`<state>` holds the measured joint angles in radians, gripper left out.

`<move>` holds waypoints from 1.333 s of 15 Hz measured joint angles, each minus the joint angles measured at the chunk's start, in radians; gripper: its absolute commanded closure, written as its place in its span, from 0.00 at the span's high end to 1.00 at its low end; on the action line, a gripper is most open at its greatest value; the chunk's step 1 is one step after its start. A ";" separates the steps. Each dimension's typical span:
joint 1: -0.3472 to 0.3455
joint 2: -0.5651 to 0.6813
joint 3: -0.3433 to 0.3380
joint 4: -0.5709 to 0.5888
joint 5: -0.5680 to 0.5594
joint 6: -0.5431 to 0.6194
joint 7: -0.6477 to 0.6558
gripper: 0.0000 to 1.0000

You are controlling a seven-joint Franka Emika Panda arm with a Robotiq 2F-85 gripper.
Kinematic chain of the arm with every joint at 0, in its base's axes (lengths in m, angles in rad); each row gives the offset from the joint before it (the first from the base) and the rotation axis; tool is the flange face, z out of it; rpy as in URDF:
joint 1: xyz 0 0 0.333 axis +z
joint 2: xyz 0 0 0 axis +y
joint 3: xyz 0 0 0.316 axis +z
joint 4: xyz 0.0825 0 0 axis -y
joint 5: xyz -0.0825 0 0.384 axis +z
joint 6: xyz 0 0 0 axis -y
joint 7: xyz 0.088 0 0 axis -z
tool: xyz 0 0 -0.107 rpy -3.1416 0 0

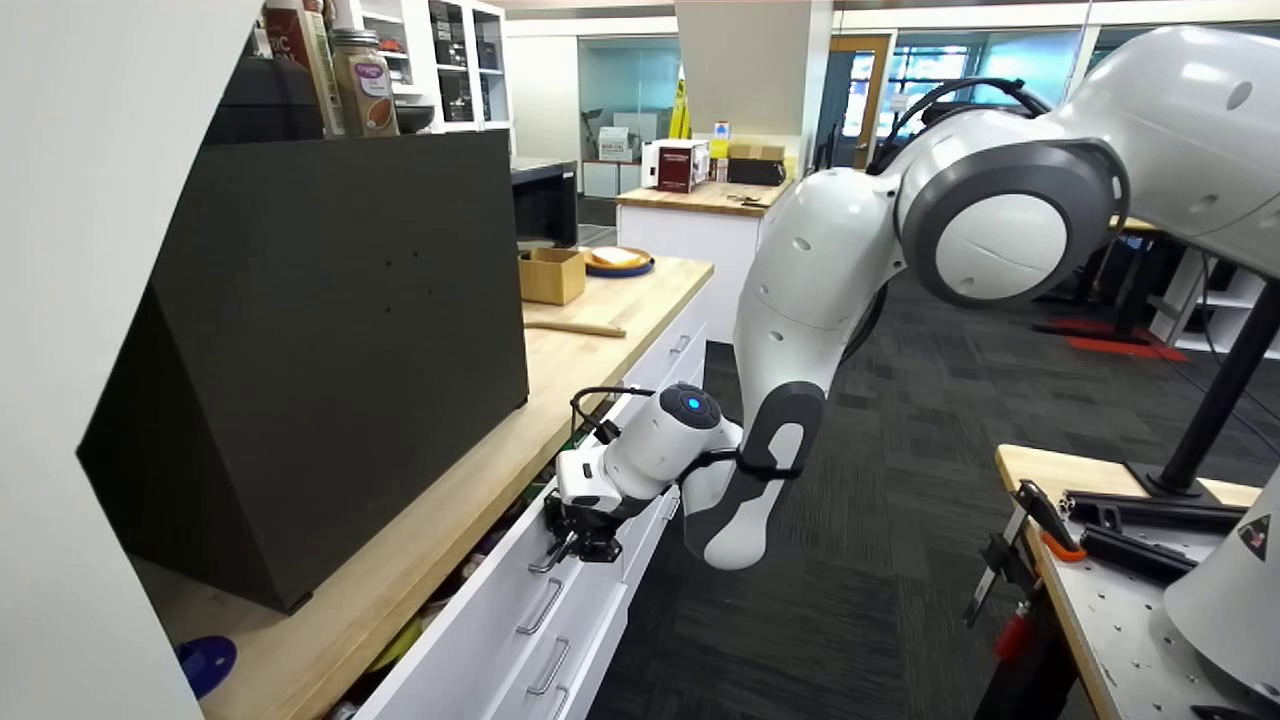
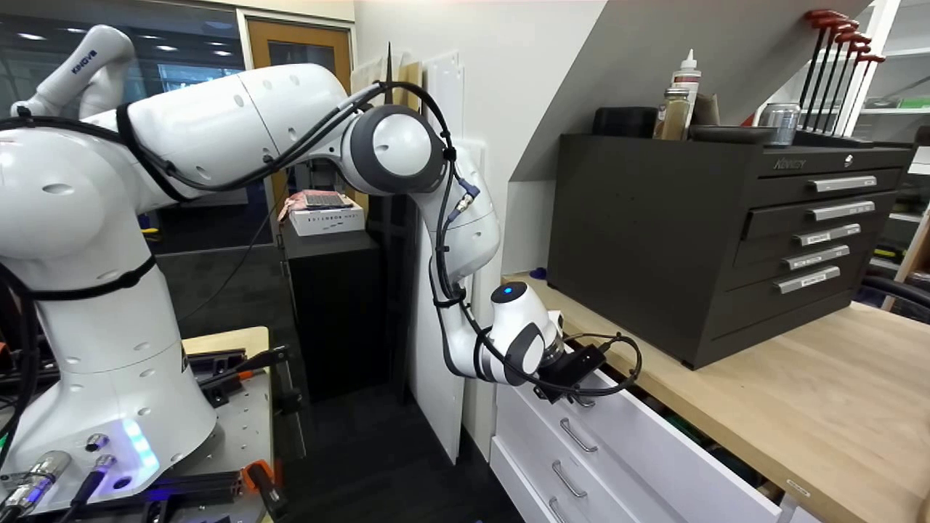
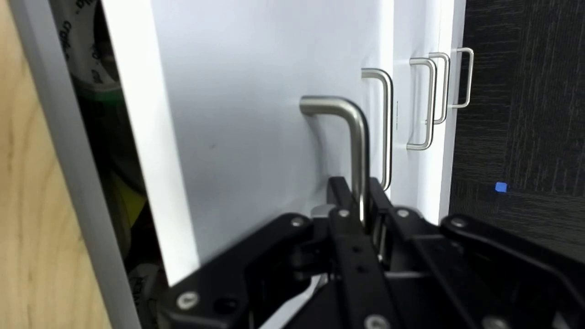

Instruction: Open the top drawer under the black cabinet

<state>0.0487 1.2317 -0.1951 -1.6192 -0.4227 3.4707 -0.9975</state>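
Observation:
The black cabinet stands on the wooden countertop; it also shows in an exterior view. The top drawer is below it, with a long white front, and is partly pulled out; it also shows in an exterior view. In the wrist view, the drawer front stands away from the counter edge, with a tape roll in the dark gap behind it. My gripper is closed around the silver bar handle, one finger on each side. The handle's near end is hidden by the gripper.
Deeper drawers with like handles lie below. The countertop edge overhangs the drawer. A wooden box and a stick lie on it. Bottles stand on the cabinet. A worktable with clamps is across the floor.

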 measured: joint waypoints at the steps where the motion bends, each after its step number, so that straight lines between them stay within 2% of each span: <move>1: 0.014 -0.006 -0.012 -0.016 0.013 0.000 0.000 0.04; 5: 0.082 -0.072 -0.058 -0.161 0.053 0.006 0.001 0.04; 7: 0.105 -0.091 -0.077 -0.228 0.065 0.049 0.001 0.03; 8: 0.108 -0.100 -0.078 -0.256 0.063 0.064 -0.003 0.35; 10: 0.113 -0.113 -0.083 -0.301 0.063 0.088 -0.011 0.39; 13: 0.114 -0.150 -0.080 -0.376 0.043 0.078 -0.010 0.56; 15: 0.112 -0.184 -0.077 -0.441 0.014 0.057 -0.010 0.71; 17: 0.110 -0.218 -0.077 -0.501 -0.025 0.046 -0.024 0.75; 20: 0.103 -0.313 -0.082 -0.598 -0.073 0.017 -0.032 0.94</move>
<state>0.1519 0.9184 -0.2767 -2.2176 -0.4956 3.4874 -1.0292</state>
